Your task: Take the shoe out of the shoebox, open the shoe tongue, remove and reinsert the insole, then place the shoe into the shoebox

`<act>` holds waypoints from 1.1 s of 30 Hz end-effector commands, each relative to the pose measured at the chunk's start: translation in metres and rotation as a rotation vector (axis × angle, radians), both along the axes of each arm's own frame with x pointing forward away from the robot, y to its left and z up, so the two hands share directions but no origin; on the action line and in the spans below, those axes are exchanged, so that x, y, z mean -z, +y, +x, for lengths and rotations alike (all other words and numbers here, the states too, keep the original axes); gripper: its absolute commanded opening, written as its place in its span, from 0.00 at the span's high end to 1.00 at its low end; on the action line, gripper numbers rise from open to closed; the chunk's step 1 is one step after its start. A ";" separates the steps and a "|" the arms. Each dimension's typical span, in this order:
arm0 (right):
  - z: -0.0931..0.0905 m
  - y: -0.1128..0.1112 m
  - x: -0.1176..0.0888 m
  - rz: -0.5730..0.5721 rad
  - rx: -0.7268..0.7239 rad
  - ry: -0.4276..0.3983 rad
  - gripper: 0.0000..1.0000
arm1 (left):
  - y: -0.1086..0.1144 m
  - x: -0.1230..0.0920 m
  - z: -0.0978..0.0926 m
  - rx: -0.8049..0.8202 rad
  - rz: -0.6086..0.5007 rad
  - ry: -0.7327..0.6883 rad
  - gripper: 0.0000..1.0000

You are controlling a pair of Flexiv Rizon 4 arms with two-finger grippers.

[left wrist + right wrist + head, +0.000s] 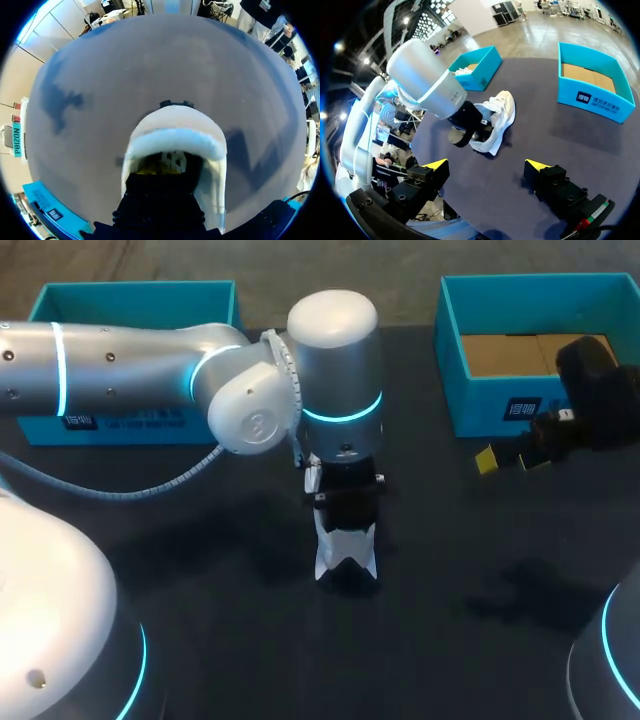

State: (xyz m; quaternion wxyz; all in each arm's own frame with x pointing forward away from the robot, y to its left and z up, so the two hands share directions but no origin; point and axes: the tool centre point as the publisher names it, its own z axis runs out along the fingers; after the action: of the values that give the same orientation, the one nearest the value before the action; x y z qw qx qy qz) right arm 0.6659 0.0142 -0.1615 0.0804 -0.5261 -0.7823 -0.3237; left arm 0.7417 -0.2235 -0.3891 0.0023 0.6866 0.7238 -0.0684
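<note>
The white shoe (345, 555) sits mid-table right under the left gripper (161, 169), which seems sunk into its opening, grip unreadable; the right gripper (487, 164) gapes wide, empty, at the shoe's 2 o'clock

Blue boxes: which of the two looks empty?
The box beside the right claw: only its bare brown cardboard floor shows. The other box, behind the left arm, has something white inside.

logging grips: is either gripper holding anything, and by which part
Right gripper: open, empty. Left gripper is inside the opening of the white shoe; whether it grips anything cannot be told.
</note>
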 end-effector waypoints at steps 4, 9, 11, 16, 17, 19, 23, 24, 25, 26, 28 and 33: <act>0.000 0.001 0.000 -0.002 0.002 0.002 0.00 | 0.014 -0.028 -0.001 0.016 0.029 -0.122 1.00; 0.000 0.001 0.000 -0.002 0.002 0.002 0.00 | 0.018 -0.030 0.009 0.027 0.087 -0.228 1.00; 0.000 0.001 0.000 -0.002 0.002 0.002 0.00 | 0.021 -0.028 0.013 0.022 0.089 -0.243 1.00; 0.000 0.001 0.000 -0.002 0.002 0.002 0.00 | 0.022 -0.024 0.018 0.034 0.117 -0.317 1.00; 0.000 0.001 0.000 -0.002 0.002 0.002 0.00 | 0.023 -0.023 0.019 0.033 0.123 -0.329 1.00; 0.000 0.001 0.000 -0.002 0.002 0.002 0.00 | 0.024 -0.021 0.022 0.037 0.132 -0.346 1.00; 0.000 0.001 0.000 -0.002 0.002 0.002 0.00 | 0.026 -0.022 0.028 0.016 0.136 -0.397 1.00; 0.000 0.001 0.000 -0.002 0.002 0.002 0.00 | 0.026 -0.023 0.030 0.006 0.140 -0.407 1.00; 0.000 0.001 0.000 -0.002 0.002 0.002 0.00 | 0.027 -0.026 0.031 -0.010 0.142 -0.438 1.00; 0.000 0.001 0.000 -0.002 0.002 0.002 0.00 | 0.027 -0.028 0.033 -0.017 0.140 -0.440 1.00; 0.000 0.001 0.000 -0.002 0.002 0.002 0.00 | 0.028 -0.031 0.037 -0.050 0.131 -0.440 1.00; 0.000 0.001 0.000 -0.002 0.002 0.002 0.00 | 0.027 -0.033 0.045 -0.067 0.121 -0.427 1.00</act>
State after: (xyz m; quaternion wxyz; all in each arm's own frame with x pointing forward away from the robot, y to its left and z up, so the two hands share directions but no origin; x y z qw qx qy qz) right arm 0.6657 0.0143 -0.1617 0.0802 -0.5265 -0.7821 -0.3235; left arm 0.7827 -0.1982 -0.3578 0.1184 0.6591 0.7320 0.1256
